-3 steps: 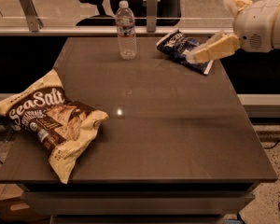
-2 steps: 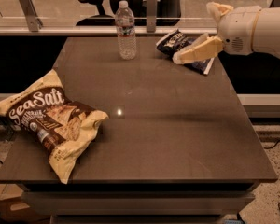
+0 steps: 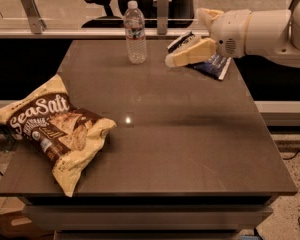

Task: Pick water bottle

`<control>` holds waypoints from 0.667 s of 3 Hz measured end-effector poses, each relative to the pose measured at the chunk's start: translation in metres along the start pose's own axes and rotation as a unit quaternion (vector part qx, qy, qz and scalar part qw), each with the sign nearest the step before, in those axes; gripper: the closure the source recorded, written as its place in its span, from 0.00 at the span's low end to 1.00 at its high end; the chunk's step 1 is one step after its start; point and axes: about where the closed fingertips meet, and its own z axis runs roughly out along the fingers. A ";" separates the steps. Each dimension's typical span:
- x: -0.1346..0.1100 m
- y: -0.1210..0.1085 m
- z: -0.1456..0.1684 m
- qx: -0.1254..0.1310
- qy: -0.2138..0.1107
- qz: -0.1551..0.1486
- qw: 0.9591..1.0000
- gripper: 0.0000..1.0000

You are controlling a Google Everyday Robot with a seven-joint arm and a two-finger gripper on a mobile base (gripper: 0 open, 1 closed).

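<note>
**None of the pick is done: the bottle stands ungrasped**

Nothing is held by the gripper [image 3: 186, 36]. It is seen over the far right part of the table [image 3: 190, 134], carried on the white arm [image 3: 270, 31], which reaches in from the right edge of the view. Its two cream fingers [image 3: 190, 54] are spread apart, one low and pointing left, the other higher and further back, and nothing is pinched between them. A blue bag [image 3: 216, 66] is partly covered by the lower finger; whether it is touched cannot be told.

The bottle [image 3: 135, 31] is found upright near the far edge of the table, left of the gripper and apart from it, with bare tabletop between the two. Its white cap is on. A chip bag [image 3: 60, 129] lies at the near left, well apart from both, and is not judged to be in the way.

The task is judged to be in its approach stage. Three things are left: the gripper is to be brought leftward until the bottle sits between the fingers, the fingers are to be pressed onto its body, and the bottle is to be lifted clear of the table. A risk is judged in the narrow, light bottle being tipped if it is met by one finger first.
</note>
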 end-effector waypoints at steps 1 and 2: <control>0.001 0.002 0.018 -0.014 -0.006 0.053 0.998 0.00; 0.002 0.002 0.032 -0.014 -0.005 0.098 0.995 0.00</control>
